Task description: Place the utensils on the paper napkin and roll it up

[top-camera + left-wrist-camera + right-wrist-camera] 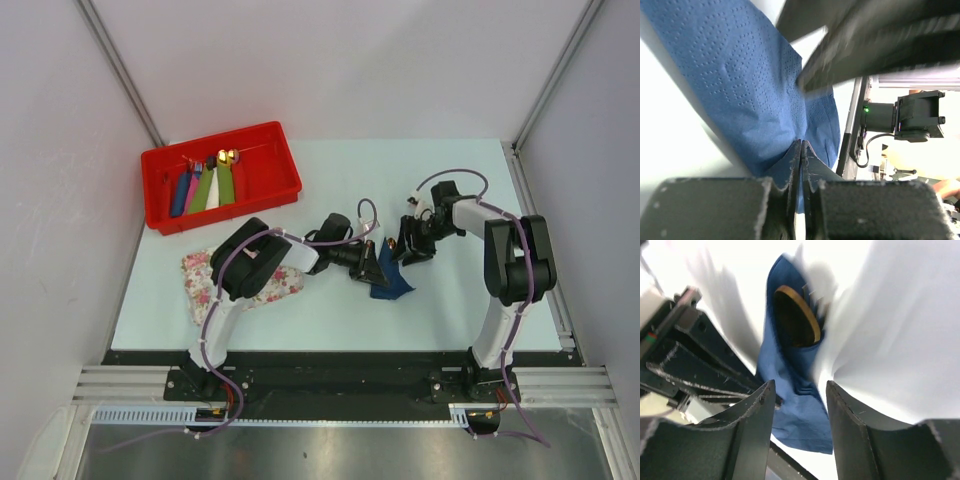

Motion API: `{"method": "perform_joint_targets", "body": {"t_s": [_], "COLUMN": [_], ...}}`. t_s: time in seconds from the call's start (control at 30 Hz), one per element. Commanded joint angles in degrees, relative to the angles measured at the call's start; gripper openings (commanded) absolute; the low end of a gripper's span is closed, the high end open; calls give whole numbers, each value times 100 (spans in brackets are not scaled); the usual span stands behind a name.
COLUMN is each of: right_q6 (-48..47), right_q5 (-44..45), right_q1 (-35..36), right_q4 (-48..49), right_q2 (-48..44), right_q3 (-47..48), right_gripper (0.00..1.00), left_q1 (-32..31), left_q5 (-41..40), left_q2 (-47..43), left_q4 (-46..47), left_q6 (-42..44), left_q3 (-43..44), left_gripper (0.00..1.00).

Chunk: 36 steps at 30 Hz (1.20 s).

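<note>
Now, left hand pinched on paper napkin edge, right hand spread nearby.

Red plastic bin at far left of table, set at slight angle. Inside it, row of slim rolls lying side by side: blue, pink, green, white. Gold tips poke from far ends of some. Pink-flowered cloth on near side of bin, apart from it, partly hidden. Pale table top beneath everything. White walls on three sides. Aluminium rail along near edge.
</note>
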Motion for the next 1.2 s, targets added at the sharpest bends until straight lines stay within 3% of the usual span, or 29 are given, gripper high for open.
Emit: {"method": "perform_joint_targets", "body": {"t_s": [0.0,0.53,0.63,0.73,0.83,0.9,0.93,1.03,1.17], "right_q6": [161,346,451,513,574,601,636,803,961], "right_q5": [513,1015,840,673,331,41,-213,-592,-883], "right_q1": [40,550,585,516,349,261,234,163,216], "right_q4": [-42,80,177,221,300,405,467,792,1056], "right_q2": [-282,641,782,791,756,703,581,274,-61], "right_q3": [325,27,0,0,26,53,44,70,176], "right_gripper": [50,33,23,3,0,0,0,0,0], "left_q1": [114,166,184,210,245,315,342,491,719], "left_q5": [-180,-189,-189,-198,-215,-215,-233,-321,-540], "left_q2": [153,153,144,92,-92,-259,-547,-1041,-1936], "left_q4": [-389,-328,-187,-99,85,217,270,157,-475], "left_q6": [269,287,191,120,111,120,155,471,1209], "left_q3": [-112,-51,-59,-68,-164,-269,-296,-463,-525], "left_gripper": [6,6,6,6,7,12,23,42,58]}}
